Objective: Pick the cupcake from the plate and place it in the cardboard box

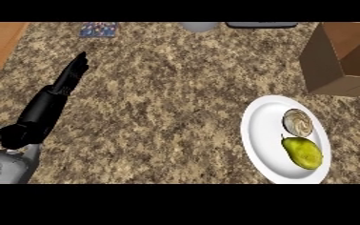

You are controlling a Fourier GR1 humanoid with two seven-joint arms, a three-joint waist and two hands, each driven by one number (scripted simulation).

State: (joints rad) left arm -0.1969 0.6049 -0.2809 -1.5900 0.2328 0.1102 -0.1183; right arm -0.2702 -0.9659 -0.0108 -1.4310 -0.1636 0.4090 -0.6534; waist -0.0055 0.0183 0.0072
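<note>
Fingers of the left hand [70, 78] are lying straight and relaxed, holding nothing, at the view's left; the right hand is not showing, so its state cannot be told. Well off to this hand's right, the cupcake [298, 122] is sitting on the plate [260, 138] beside a pear [303, 153]. Farther right and beyond, the cardboard box [332, 59] is standing on the speckled counter [169, 100], likelier within the right arm's reach.

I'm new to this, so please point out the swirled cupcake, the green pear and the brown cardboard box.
swirled cupcake [298, 122], head view, top of frosting
green pear [303, 153], head view, middle of body
brown cardboard box [323, 59], head view, left outer wall
</note>
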